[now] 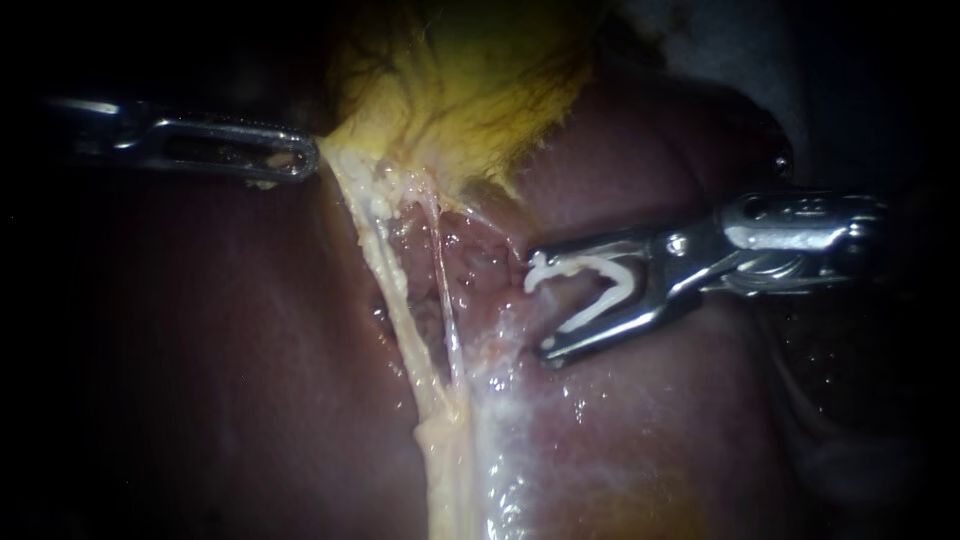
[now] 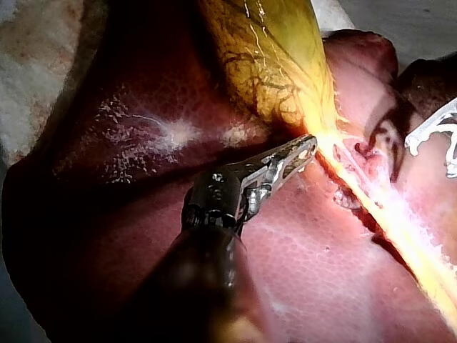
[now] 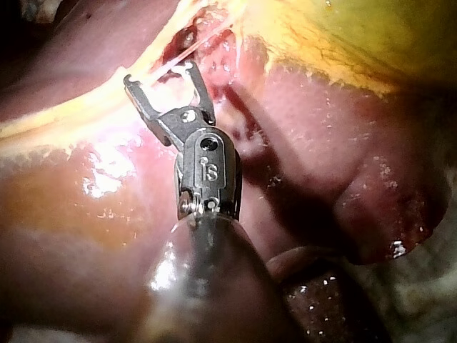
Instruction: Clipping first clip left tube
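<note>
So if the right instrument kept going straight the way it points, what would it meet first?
Probably the thin tube just ahead of the white clip held by the right instrument, though depth is unclear.

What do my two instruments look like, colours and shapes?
Left instrument: slim silver metal jaws, each with a long slot, on a dark jointed wrist and a dark glossy shaft. Right instrument: sturdier silver jaws with hooked tips, a round pivot pin, and a rounded silver wrist with small holes and engraved marks, then a dark glossy shaft.
</note>
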`<action>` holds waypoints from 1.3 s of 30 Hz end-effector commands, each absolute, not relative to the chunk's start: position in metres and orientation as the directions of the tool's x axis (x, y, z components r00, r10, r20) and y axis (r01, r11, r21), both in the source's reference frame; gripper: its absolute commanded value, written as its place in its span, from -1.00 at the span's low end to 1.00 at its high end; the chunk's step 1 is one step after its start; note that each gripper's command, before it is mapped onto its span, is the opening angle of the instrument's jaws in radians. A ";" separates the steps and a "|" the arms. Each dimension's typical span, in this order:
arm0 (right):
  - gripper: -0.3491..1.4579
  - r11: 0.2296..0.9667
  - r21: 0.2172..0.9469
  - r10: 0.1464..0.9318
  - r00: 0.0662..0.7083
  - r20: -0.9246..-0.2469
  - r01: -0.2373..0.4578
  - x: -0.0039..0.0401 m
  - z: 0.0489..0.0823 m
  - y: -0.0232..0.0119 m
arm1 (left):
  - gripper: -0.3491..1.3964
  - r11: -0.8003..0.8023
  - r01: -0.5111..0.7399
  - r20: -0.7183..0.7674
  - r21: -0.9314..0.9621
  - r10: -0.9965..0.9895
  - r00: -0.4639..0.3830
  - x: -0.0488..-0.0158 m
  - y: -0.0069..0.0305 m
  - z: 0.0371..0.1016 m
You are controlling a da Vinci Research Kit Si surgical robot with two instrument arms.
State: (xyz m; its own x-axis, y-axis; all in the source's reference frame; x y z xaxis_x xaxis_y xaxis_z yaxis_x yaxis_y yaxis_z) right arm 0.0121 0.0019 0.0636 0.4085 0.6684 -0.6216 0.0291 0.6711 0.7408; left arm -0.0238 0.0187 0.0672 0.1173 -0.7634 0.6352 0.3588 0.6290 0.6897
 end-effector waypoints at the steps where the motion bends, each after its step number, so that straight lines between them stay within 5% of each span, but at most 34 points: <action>1: 0.02 0.669 0.743 0.669 0.410 -0.620 0.030 0.0125 0.0639 0.0018 | -1.00 0.629 0.362 0.635 0.689 -0.763 0.117 -0.0238 0.0186 0.0672; 28: 0.02 0.544 0.834 0.735 0.426 -0.528 0.094 0.0177 0.0727 -0.0020 | -1.00 0.629 0.362 0.636 0.687 -0.763 0.117 -0.0238 0.0185 0.0673; 39: 0.02 0.519 0.847 0.750 0.412 -0.517 0.117 0.0179 0.0736 -0.0019 | -1.00 0.629 0.363 0.636 0.687 -0.762 0.117 -0.0239 0.0184 0.0674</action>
